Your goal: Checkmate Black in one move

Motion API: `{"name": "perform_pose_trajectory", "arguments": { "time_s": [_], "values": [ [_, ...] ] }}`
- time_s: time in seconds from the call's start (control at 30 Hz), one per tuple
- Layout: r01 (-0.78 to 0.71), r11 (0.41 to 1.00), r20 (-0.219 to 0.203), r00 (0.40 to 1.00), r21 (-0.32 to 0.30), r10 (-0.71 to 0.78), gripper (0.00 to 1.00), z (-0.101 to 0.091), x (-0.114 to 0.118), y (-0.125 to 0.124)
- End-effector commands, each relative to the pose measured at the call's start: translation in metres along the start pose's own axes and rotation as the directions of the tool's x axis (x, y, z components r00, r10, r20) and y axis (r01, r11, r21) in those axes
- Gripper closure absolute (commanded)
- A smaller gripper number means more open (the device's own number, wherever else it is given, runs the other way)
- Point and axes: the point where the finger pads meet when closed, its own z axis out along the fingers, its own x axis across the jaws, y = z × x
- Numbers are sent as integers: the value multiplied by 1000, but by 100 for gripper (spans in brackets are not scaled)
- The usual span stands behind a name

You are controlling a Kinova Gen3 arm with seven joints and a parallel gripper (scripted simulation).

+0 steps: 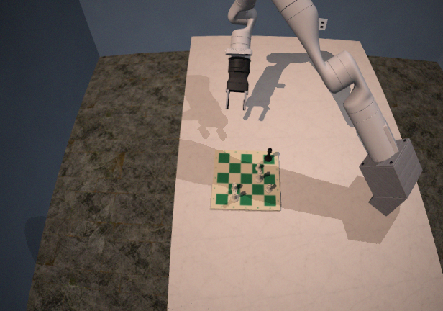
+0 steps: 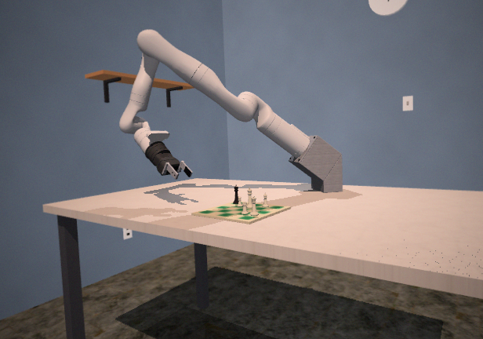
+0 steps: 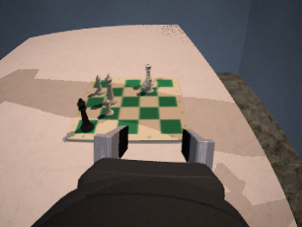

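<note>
Green-and-cream chessboard [image 1: 220, 188] flat on the pale tabletop [image 1: 288, 259] | black king [image 1: 268, 155] upright on a corner square | white pieces [image 1: 259, 174] upright near it, two more [image 1: 234, 192] toward the opposite edge | gripper [image 1: 235, 104] above the tabletop, well apart from the board, fingers wide, holding nothing

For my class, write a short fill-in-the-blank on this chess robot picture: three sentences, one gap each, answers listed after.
1. The gripper hangs above the table with its fingers ____ and nothing between them.
2. The only black piece stands on a ____ square at a corner of the board.
3. The squares of the board are cream and ____.

Missing words: open; green; green
</note>
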Motion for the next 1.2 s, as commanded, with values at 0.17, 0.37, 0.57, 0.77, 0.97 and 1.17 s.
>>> {"name": "perform_pose_trajectory", "arguments": {
  "time_s": [0.17, 0.37, 0.57, 0.77, 0.97, 1.17],
  "values": [
    [7, 999, 7, 1000, -35, -7, 0, -18, 0, -15],
    [6, 1000, 6, 1000, -29, -5, 0, -17, 0, -15],
    [70, 997, 46, 997, -40, -68, 0, -9, -1, -23],
    [290, 955, 183, 944, -59, -275, 0, 16, -4, -49],
    [518, 854, 324, 817, -48, -477, 0, 40, -10, -71],
    [848, 526, 539, 412, 67, -735, 0, 77, -18, -103]
  ]
}}
